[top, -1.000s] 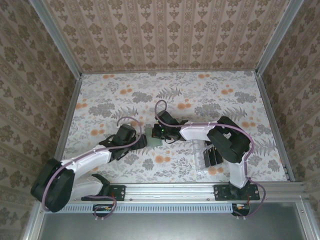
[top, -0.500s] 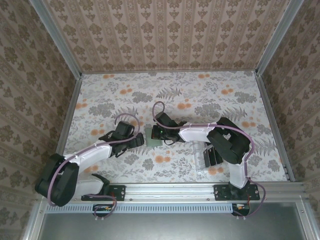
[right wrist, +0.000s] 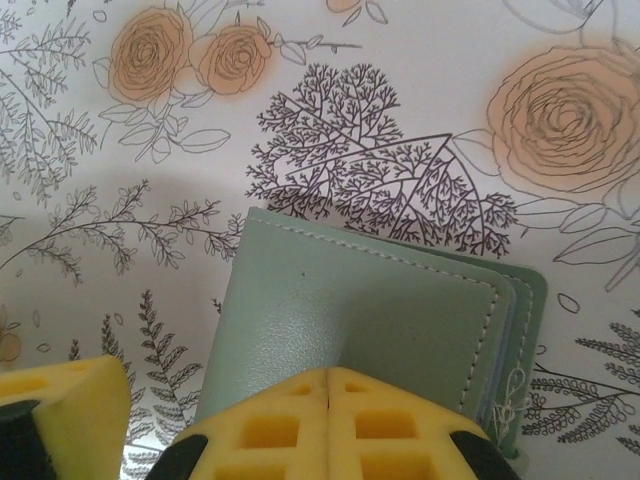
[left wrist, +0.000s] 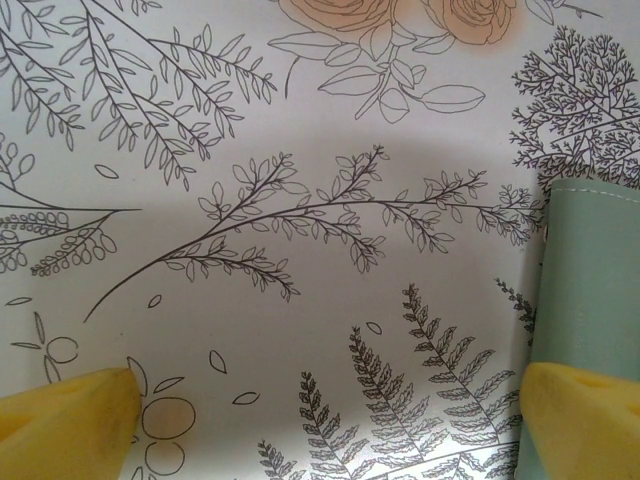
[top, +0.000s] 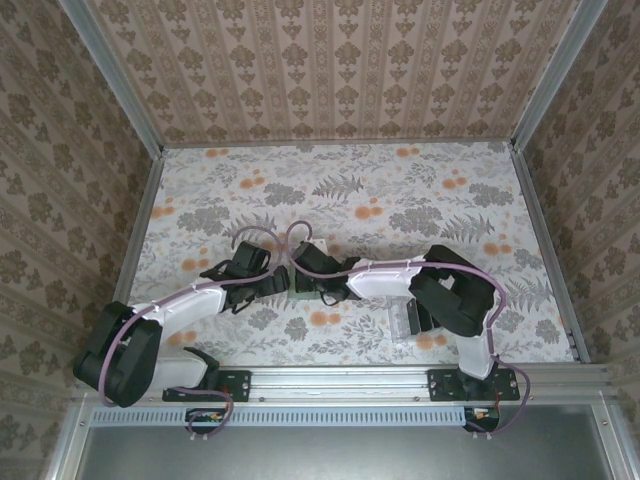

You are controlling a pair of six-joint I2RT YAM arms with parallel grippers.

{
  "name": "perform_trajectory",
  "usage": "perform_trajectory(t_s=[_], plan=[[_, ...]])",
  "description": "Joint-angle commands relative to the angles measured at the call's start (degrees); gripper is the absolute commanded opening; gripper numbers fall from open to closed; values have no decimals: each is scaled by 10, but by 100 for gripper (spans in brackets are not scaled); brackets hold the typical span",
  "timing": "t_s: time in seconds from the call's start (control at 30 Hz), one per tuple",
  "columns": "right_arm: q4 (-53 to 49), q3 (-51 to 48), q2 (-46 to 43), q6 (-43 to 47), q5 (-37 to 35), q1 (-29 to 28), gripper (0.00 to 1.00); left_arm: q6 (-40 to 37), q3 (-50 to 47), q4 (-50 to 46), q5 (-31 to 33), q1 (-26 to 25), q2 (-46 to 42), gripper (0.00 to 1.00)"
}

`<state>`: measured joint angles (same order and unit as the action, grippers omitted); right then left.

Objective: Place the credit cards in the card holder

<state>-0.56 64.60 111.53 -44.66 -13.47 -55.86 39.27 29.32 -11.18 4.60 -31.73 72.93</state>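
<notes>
The card holder is a sage-green wallet lying folded on the flowered table; from above only a sliver of it shows between the two grippers. My right gripper is shut, its yellow fingertips pressed together and resting on the wallet's cover. My left gripper is open just left of the wallet, with its right fingertip over the wallet's edge. Dark shapes that look like the credit cards stand by the clear rack, partly hidden by the right arm.
A clear plastic slotted rack stands at the near right, under the right arm's elbow. Patterned walls close the table on three sides. The metal rail with both bases runs along the near edge.
My right gripper has hardly moved, and the wallet is still under it. The left arm has drawn back a little, its gripper still open beside the wallet.
</notes>
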Motion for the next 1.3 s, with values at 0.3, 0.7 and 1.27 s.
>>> perform_trajectory(t_s=[0.3, 0.7, 1.27], plan=[[-146, -61, 107, -16, -165, -96, 0, 7, 12, -27, 40, 9, -7, 100], [-119, -65, 77, -20, -132, -94, 30, -9, 36, -51, 63, 11, -16, 100], [-112, 76, -122, 96, 4, 36, 100, -81, 140, -82, 20, 128, -39, 100]])
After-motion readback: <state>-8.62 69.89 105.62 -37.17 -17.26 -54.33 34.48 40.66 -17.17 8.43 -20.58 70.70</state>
